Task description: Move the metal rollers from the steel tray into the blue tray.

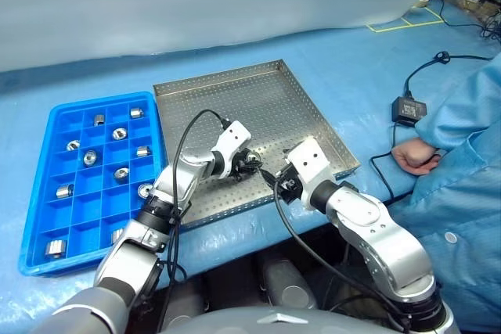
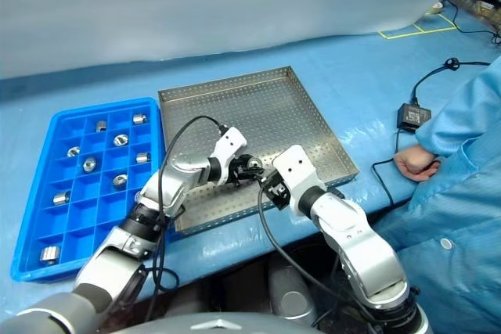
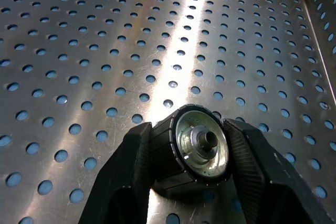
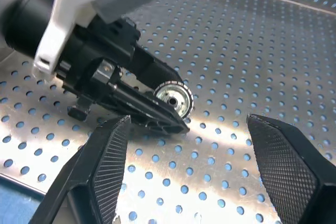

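The left gripper (image 3: 195,182) clamps a small ridged silver metal roller (image 3: 202,145) near the front rim of the perforated steel tray (image 1: 258,95). The right gripper (image 4: 194,169) hangs open just beside it. Bare tray floor stretches behind. The blue gridded plastic tray (image 1: 43,162), holding other rollers (image 1: 90,157), lies alongside to the left.

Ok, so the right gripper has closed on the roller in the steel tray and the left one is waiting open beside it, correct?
Not quite, the arms are swapped. The left gripper is shut on the roller over the steel tray, as the left wrist view shows. The right gripper is the one waiting open beside it, seen in the right wrist view.
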